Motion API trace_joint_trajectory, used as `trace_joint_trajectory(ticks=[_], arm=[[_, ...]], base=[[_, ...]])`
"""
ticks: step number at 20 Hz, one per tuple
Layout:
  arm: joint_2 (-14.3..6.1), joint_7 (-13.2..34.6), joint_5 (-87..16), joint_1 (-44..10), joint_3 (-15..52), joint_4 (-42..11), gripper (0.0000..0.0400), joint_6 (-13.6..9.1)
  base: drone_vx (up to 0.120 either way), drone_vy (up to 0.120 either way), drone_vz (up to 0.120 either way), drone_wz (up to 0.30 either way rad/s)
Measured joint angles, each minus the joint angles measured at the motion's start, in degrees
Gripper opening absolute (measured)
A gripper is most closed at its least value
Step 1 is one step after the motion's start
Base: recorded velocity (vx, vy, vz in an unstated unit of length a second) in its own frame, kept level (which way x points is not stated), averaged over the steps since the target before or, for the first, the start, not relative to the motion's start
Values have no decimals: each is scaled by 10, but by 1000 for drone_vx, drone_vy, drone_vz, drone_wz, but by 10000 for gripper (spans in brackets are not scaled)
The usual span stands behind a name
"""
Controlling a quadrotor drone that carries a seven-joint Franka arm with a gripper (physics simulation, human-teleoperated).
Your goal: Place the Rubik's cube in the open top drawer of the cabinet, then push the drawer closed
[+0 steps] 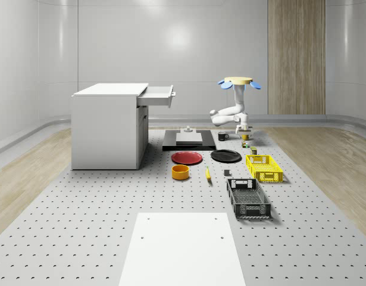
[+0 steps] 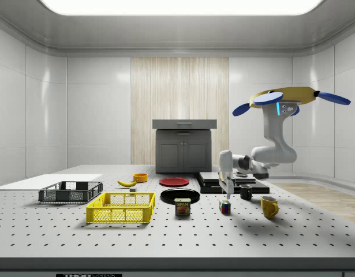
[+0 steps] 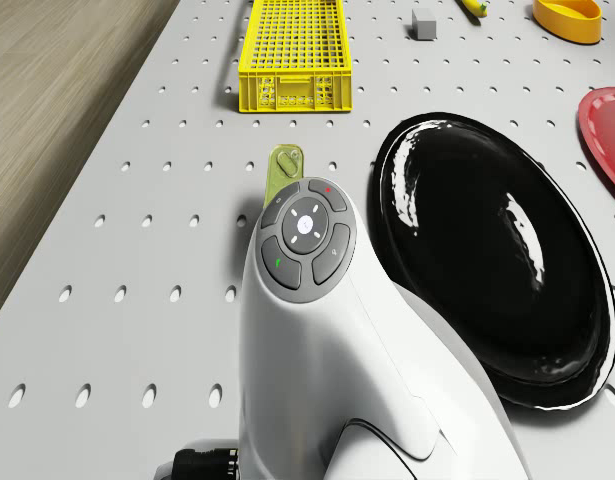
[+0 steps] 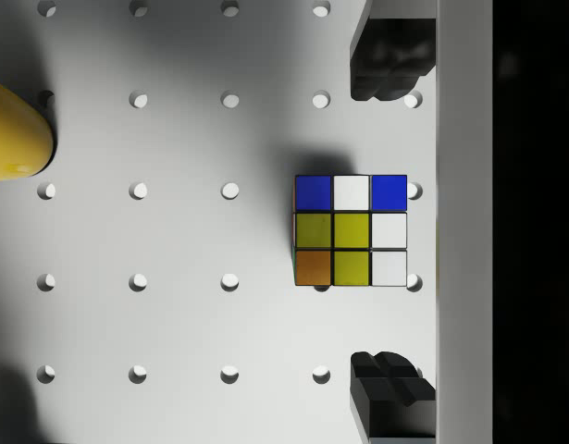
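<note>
The Rubik's cube [image 4: 351,229] lies on the perforated table; its top face shows blue, white, yellow and orange stickers. My gripper [image 4: 388,222] hangs open straight above it, one dark finger [image 4: 390,55] on each side of the cube and clear of it. In the side view the gripper [image 2: 227,191] is a short way above the cube [image 2: 225,206]. The drone [image 1: 239,82] hovers over the table's right rear part in the whole-scene view. The white cabinet [image 1: 108,128] stands at the left with its top drawer [image 1: 159,96] pulled open.
A yellow mug [image 2: 269,206] and a black mug [image 2: 246,192] stand close to the cube. A meat can [image 2: 182,206], black plate [image 3: 487,260], red plate [image 1: 187,157], yellow basket [image 1: 264,167] and black basket [image 1: 248,198] lie between the cube and the table's front.
</note>
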Motion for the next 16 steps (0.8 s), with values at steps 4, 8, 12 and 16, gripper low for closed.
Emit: trace_joint_trajectory(ticks=[4,8,12,16], arm=[[-10,3,4,-3,2,1,400,10],[-25,2,-10,-2,-16,4,400,29],[-40,-1,-33,-2,-44,10,400,53],[-50,-2,-49,-3,-63,16,400,70]], base=[[40,0,-60,0],[0,0,0,0],[0,0,0,0],[0,0,0,0]])
